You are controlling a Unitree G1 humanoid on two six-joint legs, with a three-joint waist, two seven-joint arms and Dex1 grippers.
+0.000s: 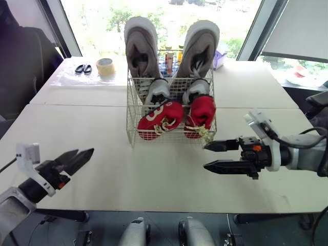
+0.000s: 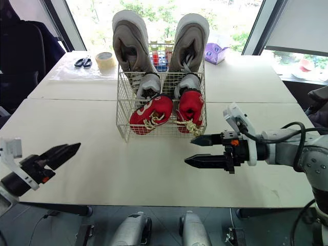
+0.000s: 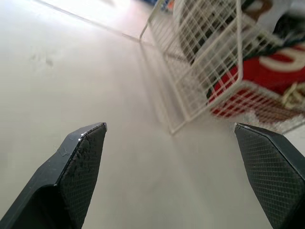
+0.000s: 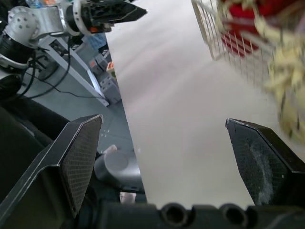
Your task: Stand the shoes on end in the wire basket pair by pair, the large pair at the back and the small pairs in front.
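White table [image 1: 154, 179], window [image 1: 97, 25] far. Wire basket [image 1: 132, 102] holds shoes [image 1: 201, 114]. Left gripper [image 1: 85, 150], right gripper [image 1: 205, 156]: both spread, empty.

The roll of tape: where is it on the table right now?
In the left eye view the roll of tape lies far back on the table, on its left side, just right of the scissors and left of the wire basket.

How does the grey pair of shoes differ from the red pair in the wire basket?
The grey pair is much larger than the red pair. The grey pair stands at the back of the wire basket, the red pair at the front. The grey pair rises well above the rim; the red pair stays below it. Both pairs are in the same basket, each pair's shoes side by side.
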